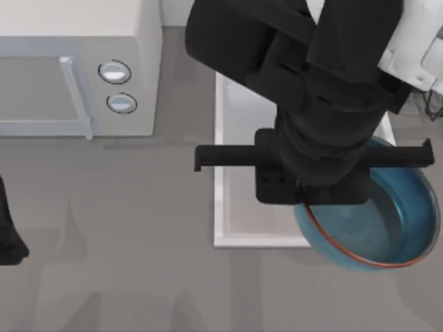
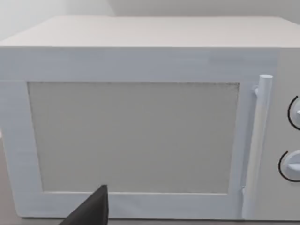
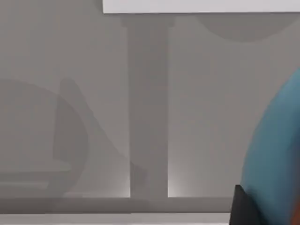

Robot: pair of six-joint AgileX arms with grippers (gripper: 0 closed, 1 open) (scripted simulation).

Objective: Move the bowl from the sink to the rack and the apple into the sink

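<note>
A: Right arm's big over the sink (image 1: 232, 238), claw (image 1: 313, 197) down at the bowl (image 1: 377, 228), far-left part of the rim. Bowl's tilted, hanging out past the sink's near-right corner, so I'd say it's lifted, en route to the rack

B: Clamped on it?

A: Looks so, blue wall sits right by a fingertip (image 3: 243, 206) in the wrist view, but fingers are hidden; can't tell for sure

B: Left arm?

A: Parked at the left edge, facing the microwave (image 1: 76, 69)

B: Count?

A: 1 bowl, 1 sink, 1 microwave w/ 2 knobs, only the microwave on the tabletop (image 1: 111, 228)
</note>
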